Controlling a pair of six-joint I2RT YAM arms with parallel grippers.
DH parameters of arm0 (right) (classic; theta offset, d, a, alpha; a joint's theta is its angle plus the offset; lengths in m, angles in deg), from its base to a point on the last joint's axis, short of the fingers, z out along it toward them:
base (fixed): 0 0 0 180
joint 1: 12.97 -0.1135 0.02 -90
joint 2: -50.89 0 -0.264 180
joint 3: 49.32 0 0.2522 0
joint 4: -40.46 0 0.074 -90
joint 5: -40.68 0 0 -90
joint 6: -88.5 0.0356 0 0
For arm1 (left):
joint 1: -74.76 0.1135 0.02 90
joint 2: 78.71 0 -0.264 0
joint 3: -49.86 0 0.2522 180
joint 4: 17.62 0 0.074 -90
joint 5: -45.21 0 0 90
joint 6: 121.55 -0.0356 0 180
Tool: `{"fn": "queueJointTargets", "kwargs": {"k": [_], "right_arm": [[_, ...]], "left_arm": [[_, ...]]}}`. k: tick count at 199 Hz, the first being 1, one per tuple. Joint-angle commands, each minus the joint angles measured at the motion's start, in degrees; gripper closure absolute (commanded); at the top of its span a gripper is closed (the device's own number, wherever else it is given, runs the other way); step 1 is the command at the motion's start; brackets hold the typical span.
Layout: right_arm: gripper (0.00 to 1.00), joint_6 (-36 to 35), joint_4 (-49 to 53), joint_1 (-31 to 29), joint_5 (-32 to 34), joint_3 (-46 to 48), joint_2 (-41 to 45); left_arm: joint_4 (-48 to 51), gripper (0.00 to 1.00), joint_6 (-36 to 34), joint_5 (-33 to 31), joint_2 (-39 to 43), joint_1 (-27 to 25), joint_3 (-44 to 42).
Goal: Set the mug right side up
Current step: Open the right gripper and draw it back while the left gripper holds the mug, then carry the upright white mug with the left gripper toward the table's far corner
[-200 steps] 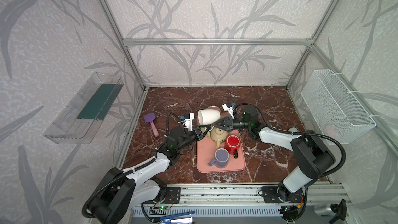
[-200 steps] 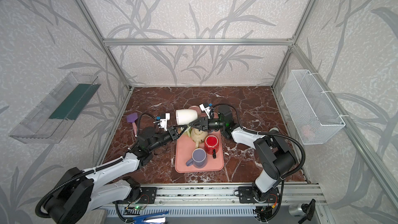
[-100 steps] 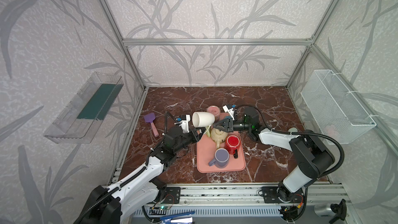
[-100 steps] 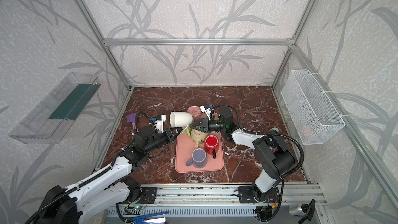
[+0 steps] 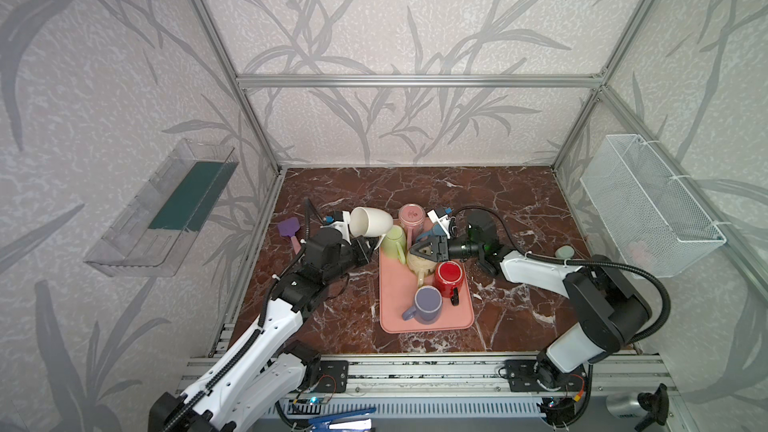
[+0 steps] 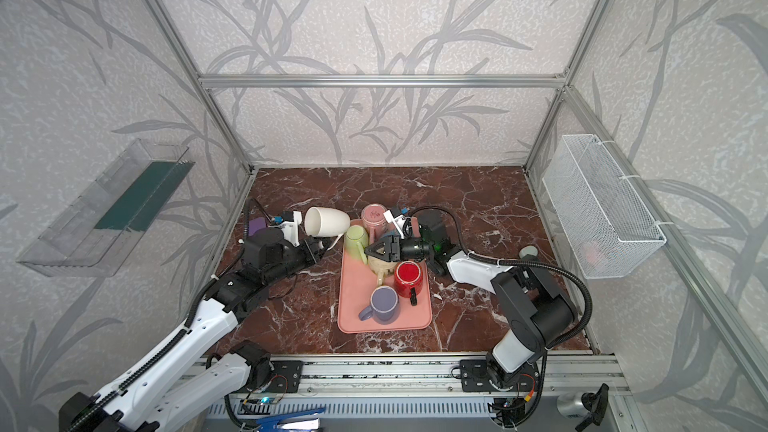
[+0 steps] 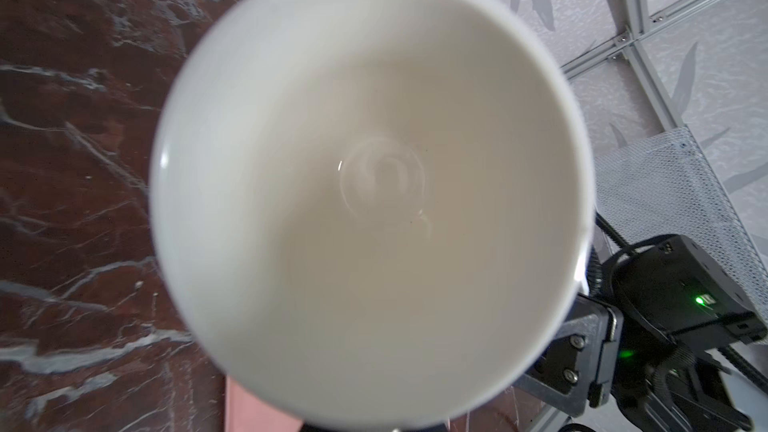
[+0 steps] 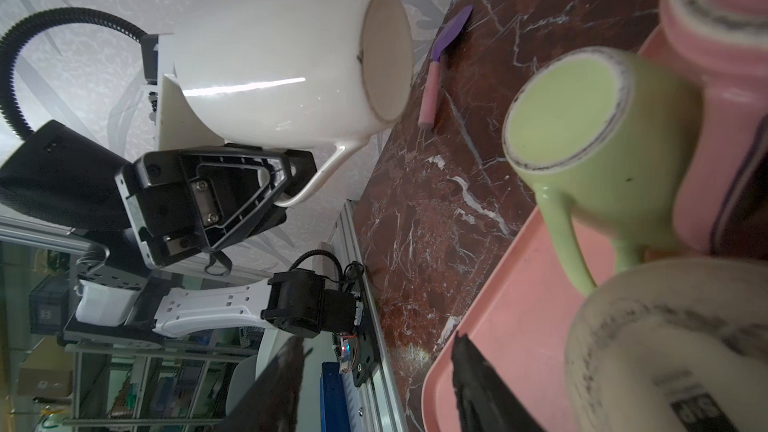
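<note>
**While the white mug [image 5: 371, 222] hangs, six sit**

One flat pink tray [image 5: 395, 313] carries six glossy mugs: purple mug [image 5: 428, 305], red mug [image 5: 449, 278], cream mug [image 5: 419, 268], green mug [image 5: 392, 238], pink mug [image 5: 411, 218], blue mug. Over them the right gripper [image 5: 415, 250] is half open, empty. The left gripper [image 8: 291, 172] clamps the thin handle of the rounded white mug, sideways in air near the tray's far left corner.

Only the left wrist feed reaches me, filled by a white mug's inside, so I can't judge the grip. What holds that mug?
Observer: The left gripper is shut on the white mug by its handle; the mug hangs sideways in the air.
Operator: Is the right gripper touching it?
Observer: No. The right gripper stands apart over the pink tray, jaws open.
Operator: Any mug on the tray base-up?
Observer: Yes, the green mug.
</note>
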Motion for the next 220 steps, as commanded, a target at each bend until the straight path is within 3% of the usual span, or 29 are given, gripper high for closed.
{"fn": "queueJointTargets", "kwargs": {"k": [1, 59, 99, 220], "right_arm": [[0.38, -11.36, 13.94, -2.05, 6.12, -1.69, 6.03], [0.29, -19.74, 30.20, -5.27, 21.51, -2.66, 13.85], [0.23, -21.73, 32.75, -5.89, 30.79, -0.49, 16.81], [0.18, -21.13, 29.69, -7.26, 36.91, 6.32, 29.01]], "left_arm": [[8.27, 1.00, -5.18, -1.80, 1.18, 2.93, 5.36], [26.17, 1.00, -16.85, -10.53, -5.15, 4.97, 19.34], [34.18, 1.00, -23.40, -16.20, -11.94, 5.53, 28.72], [39.23, 1.00, -32.90, -24.96, -36.16, 12.97, 47.39]]}}
